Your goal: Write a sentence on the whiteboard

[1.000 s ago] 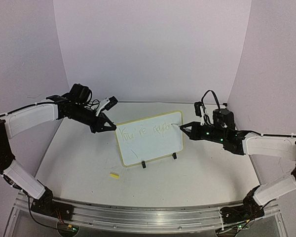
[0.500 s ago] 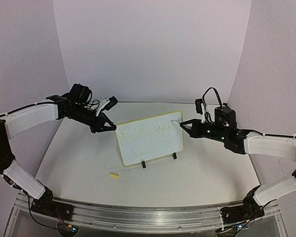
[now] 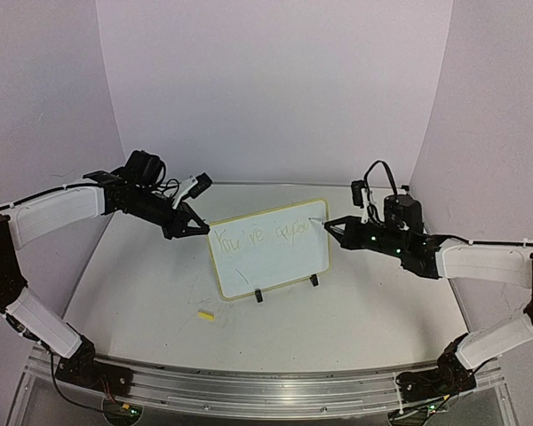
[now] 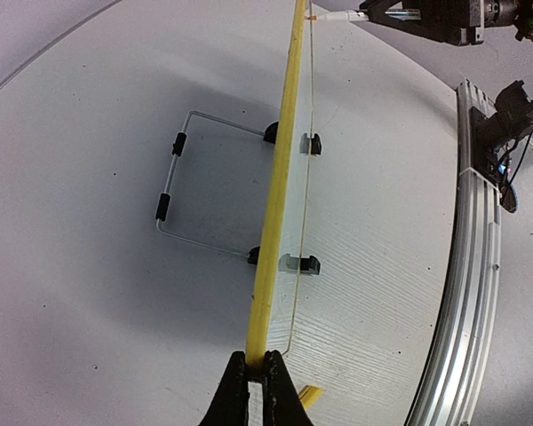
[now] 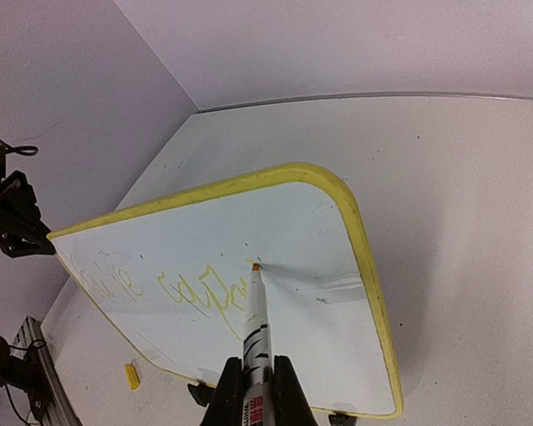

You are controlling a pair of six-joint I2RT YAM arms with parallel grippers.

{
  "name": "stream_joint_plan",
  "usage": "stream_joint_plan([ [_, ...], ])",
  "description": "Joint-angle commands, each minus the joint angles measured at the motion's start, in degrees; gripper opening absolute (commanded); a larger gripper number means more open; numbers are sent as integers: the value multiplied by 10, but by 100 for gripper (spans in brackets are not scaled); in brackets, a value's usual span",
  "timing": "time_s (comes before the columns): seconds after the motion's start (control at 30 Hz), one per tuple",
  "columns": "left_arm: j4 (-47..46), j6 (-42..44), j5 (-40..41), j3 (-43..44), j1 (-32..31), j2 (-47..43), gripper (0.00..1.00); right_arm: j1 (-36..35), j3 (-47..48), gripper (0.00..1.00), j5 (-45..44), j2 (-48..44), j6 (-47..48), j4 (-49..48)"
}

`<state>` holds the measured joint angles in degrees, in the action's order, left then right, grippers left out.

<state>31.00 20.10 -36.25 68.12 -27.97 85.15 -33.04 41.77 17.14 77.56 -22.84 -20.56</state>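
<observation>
**Both tools shut: left on the board's rim, right on the marker**

My left tool (image 3: 198, 229) is closed on the whiteboard (image 3: 268, 248) at its upper left corner. From the left wrist I look straight down the board's edge (image 4: 280, 177), and my two fingers are pinched on the pale-yellow rim with no gap showing.

My right tool (image 3: 330, 226) is clamped on a white marker (image 5: 256, 319), which runs out between the fingers toward the board. The marker's orange tip touches the white face near the upper right corner, right at the end of the first written line.

The whiteboard stands about mid-bench, leaning back a little, on its two black clip feet (image 3: 258, 295). Its right end sits a bit farther back than its left. From the left wrist a bent wire stand (image 4: 173, 169) shows behind it, lying flat on the bench (image 3: 160, 284).

The sentence (image 3: 262, 235) is thin, faint yellow-green handwriting across the upper part of the board. The first word reads roughly "You're", and the word after it is hard for me to read. Lower on the left of the board there is one short slanted stroke.

A small yellow piece (image 3: 206, 314) lies on the bench in front of the board's lower left corner, well apart from both tools. The metal rail (image 3: 266, 390) runs along the near edge of the bench.
</observation>
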Motion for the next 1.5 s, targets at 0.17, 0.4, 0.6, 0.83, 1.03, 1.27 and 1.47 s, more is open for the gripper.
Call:
stream_joint_plan([
  [0.17,8,26,17,5,-2,9,0,3,-46,0,-10,-2,-23,-26],
  [0.4,8,26,17,5,-2,11,0,2,-29,0,-13,-9,-18,-27],
  [0.6,7,26,17,6,-2,11,0,2,-11,0,-14,-9,-14,-33],
  [0.83,7,26,16,6,-2,10,0,3,1,0,-11,-11,-12,-33],
  [1.03,7,26,17,5,-2,9,0,2,-5,0,-28,-4,-17,-28],
  [1.27,8,27,17,5,-2,8,0,2,-18,0,-69,-28,-19,-4],
  [1.47,8,26,17,5,-2,8,0,3,-19,0,-63,-21,-19,11],
])
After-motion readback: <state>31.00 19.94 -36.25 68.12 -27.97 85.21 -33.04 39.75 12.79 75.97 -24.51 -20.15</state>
